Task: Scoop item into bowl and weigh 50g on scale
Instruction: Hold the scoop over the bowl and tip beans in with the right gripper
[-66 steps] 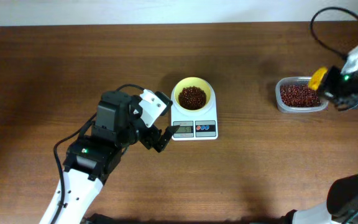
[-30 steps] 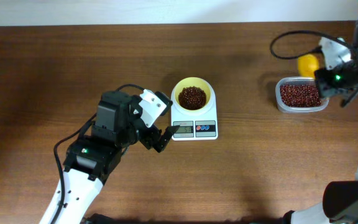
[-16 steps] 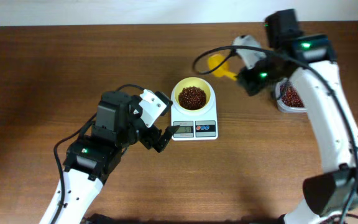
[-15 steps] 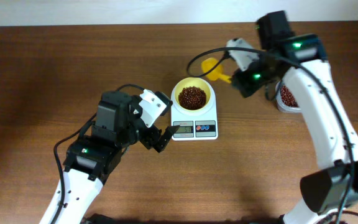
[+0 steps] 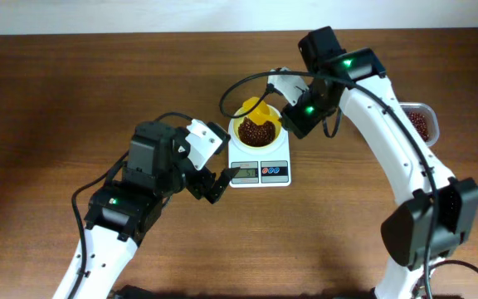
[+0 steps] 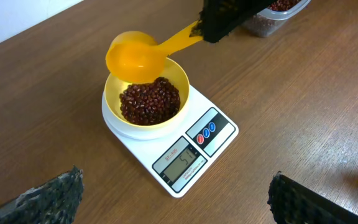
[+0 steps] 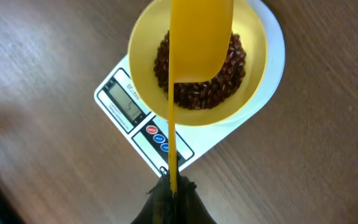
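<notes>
Right pincer (image 7: pixel 172 188): it is clamping fully shut on the handle end of a yellow scoop (image 6: pixel 138 57). It is holding the scoop out over the bowl (image 7: pixel 260 46).

Scoop: its cup is hanging above the bowl's rim and the beans (image 6: pixel 151 102). The visible inside of the cup is showing bare yellow. Whether the cup is touching the heap cannot be told.

Bowl: it is sitting upright on the scale (image 6: pixel 232 129), on the half away from the display, and is carrying a loose heap of dark red-brown beans.

Scale: it is standing near the middle of the worktop (image 5: pixel 73 83), somewhat toward the rear edge. Its display is lit, and is showing a number in the fifties.

Left pincer (image 5: pixel 221 158): its jaws are standing wide apart and gripping nothing. It is hovering just beside the scale on the display side, clear of it.

Clear container (image 5: pixel 422 123): it is lying near the right edge of the worktop, well apart from the scale, and is holding more beans.
</notes>
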